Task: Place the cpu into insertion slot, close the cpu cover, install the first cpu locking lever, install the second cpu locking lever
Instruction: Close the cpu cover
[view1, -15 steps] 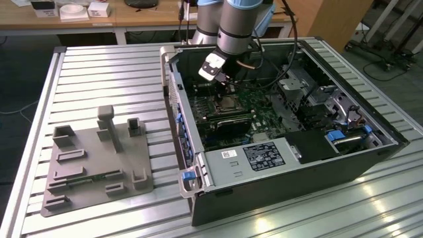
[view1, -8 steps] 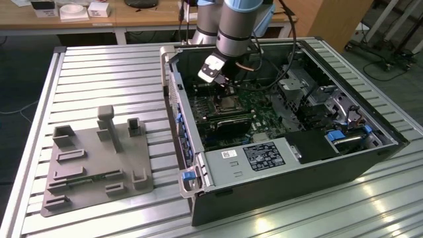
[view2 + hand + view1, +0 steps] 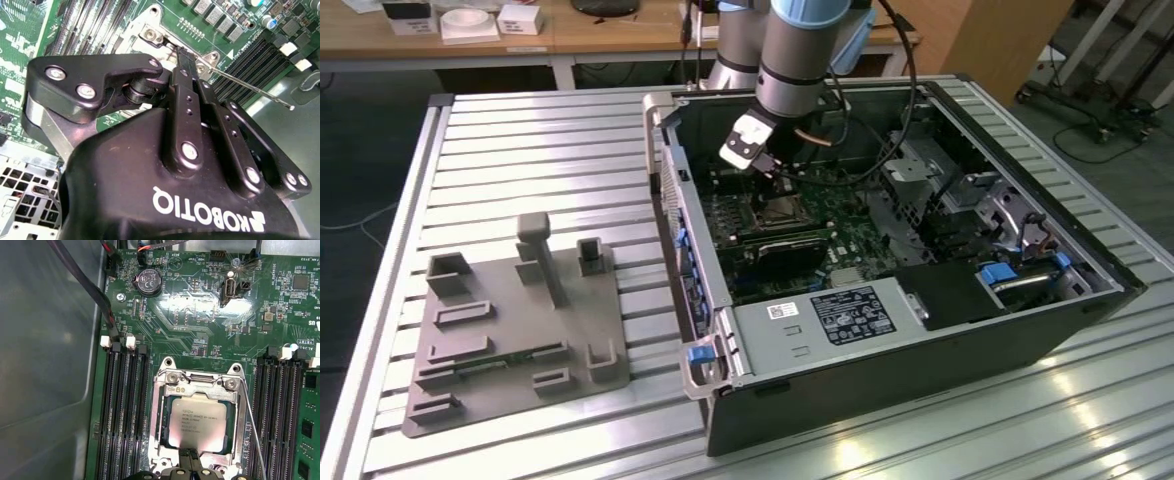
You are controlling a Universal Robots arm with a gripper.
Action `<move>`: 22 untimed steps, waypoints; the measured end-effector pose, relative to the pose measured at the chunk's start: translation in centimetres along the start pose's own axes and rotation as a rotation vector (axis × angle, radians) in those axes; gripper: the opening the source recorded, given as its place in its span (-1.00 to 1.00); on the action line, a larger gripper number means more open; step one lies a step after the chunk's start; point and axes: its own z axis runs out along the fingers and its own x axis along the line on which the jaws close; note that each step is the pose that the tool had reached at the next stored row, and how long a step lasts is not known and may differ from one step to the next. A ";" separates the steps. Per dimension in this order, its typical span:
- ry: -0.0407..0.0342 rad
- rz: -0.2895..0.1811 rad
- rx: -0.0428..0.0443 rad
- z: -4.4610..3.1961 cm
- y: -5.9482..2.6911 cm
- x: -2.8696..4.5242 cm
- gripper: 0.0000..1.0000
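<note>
Black gripper (image 3: pixel 191 456), fingers pinched together and empty, touches thin silvery metal cover (image 3: pixel 162 420) over grey square chip (image 3: pixel 200 422); push straight down, softly.

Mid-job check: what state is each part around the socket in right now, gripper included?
cpu: seated flat, metal top up.
cpu cover: down, framing the cpu.
locking lever: not latched, rod standing free beside the socket.
gripper: shut, tips at the cover's edge.
computer case: side open.
</note>
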 end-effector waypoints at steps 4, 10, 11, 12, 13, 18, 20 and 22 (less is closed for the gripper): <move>0.0008 0.000 -0.0003 -0.04 0.00 0.01 -0.79; 0.0013 -0.001 -0.0004 -0.17 0.00 0.01 -0.79; 0.0012 -0.001 -0.0003 -0.18 0.00 0.01 -0.79; 0.0011 -0.001 -0.0002 -0.20 0.00 0.01 -0.79; 0.0011 -0.001 -0.0002 -0.21 0.00 0.01 -0.79; 0.0010 -0.001 -0.0001 -0.39 -0.01 0.02 -0.79; 0.0010 -0.001 -0.0001 -0.52 -0.01 0.02 -0.79; 0.0011 -0.001 -0.0002 -0.70 -0.01 0.03 -0.79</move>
